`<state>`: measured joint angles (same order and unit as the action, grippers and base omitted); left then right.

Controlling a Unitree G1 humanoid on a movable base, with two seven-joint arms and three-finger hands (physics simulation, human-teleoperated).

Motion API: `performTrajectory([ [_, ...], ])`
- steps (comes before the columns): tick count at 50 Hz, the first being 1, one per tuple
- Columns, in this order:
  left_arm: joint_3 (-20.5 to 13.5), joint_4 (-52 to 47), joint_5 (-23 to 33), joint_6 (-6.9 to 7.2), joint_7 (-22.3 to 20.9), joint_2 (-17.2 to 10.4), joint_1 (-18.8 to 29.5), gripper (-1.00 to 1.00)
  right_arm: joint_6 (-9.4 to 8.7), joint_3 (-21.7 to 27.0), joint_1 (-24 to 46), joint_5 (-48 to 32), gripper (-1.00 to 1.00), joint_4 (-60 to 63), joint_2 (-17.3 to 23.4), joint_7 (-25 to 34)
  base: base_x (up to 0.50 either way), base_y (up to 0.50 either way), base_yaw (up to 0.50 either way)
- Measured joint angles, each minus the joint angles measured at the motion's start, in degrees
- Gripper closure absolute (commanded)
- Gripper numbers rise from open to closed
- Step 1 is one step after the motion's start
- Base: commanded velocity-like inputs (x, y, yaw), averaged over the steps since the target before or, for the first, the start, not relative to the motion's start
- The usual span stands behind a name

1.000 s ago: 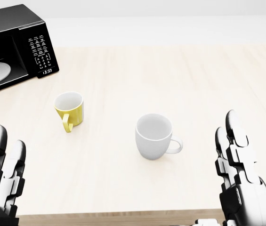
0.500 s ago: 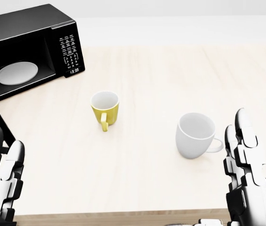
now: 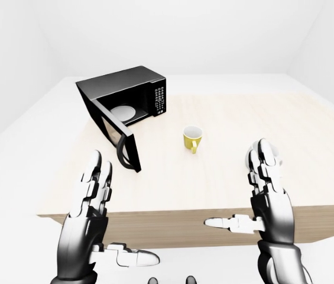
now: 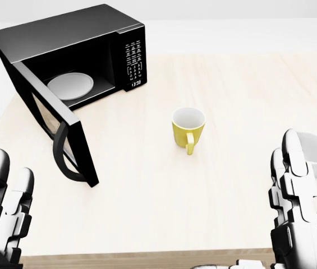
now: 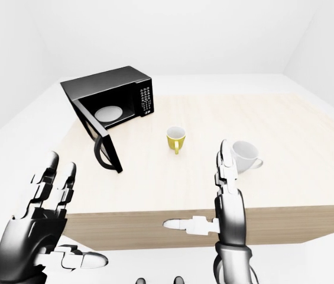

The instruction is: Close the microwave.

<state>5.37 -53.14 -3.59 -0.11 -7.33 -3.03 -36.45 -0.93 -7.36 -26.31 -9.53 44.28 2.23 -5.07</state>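
A black microwave (image 4: 85,39) stands on the pale wooden table (image 4: 214,185) at the head view's top left. Its door (image 4: 57,126) hangs wide open toward the view's bottom, with a curved black handle (image 4: 63,154). A white turntable plate (image 4: 70,84) shows inside. My left hand (image 3: 93,204) is open, fingers spread, below the door and apart from it. My right hand (image 3: 267,189) is open at the table's near edge, touching nothing.
A yellow mug (image 4: 188,128) stands right of the microwave. A white mug (image 5: 243,156) stands farther right, partly behind my right hand in the head view. White walls and floor surround the table.
The whole picture has shifted right, so the camera has moved left. The microwave and its open door have come fully into view. Both hands stay open.
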Motion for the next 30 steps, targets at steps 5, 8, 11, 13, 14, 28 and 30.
performTrajectory([
  [5, 0.02, 0.08, 0.14, 0.17, -0.01, -0.07, 0.08, -1.00, 0.20, -0.16, 0.11, -0.32, -1.00, -0.41, 0.06, -0.26, 0.00, 0.50, 0.00],
  [8, -0.02, 0.11, 0.18, 0.26, -0.04, -0.08, 0.12, -1.00, 0.32, -0.23, 0.15, -0.40, -1.00, -0.62, 0.10, -0.35, 0.00, 0.50, 0.00],
  [11, -0.07, 0.19, 0.27, 0.38, -0.07, -0.05, 0.21, -1.00, 0.38, -0.24, 0.24, -0.41, -1.00, -0.83, 0.12, -0.41, 0.00, 0.50, 0.00],
  [13, -0.10, 0.27, 0.34, 0.48, -0.08, -0.03, 0.31, -1.00, 0.41, -0.22, 0.33, -0.38, -1.00, -0.99, 0.13, -0.42, 0.00, 0.50, 0.00],
  [14, -0.11, 0.32, 0.38, 0.54, -0.09, -0.02, 0.37, -1.00, 0.42, -0.22, 0.37, -0.36, -1.00, -1.07, 0.13, -0.41, 0.00, 0.50, 0.00],
  [28, 0.12, 0.94, 1.03, 0.93, -0.04, -0.06, 0.85, -1.00, 0.43, -0.22, 0.82, -0.21, -1.00, -1.84, 0.09, -0.25, 0.00, 0.50, 0.00],
  [30, 0.13, 1.01, 1.06, 0.92, -0.03, -0.09, 0.87, -1.00, 0.40, -0.22, 0.90, -0.19, -1.00, -1.94, 0.09, -0.22, 0.00, 0.50, 0.00],
])
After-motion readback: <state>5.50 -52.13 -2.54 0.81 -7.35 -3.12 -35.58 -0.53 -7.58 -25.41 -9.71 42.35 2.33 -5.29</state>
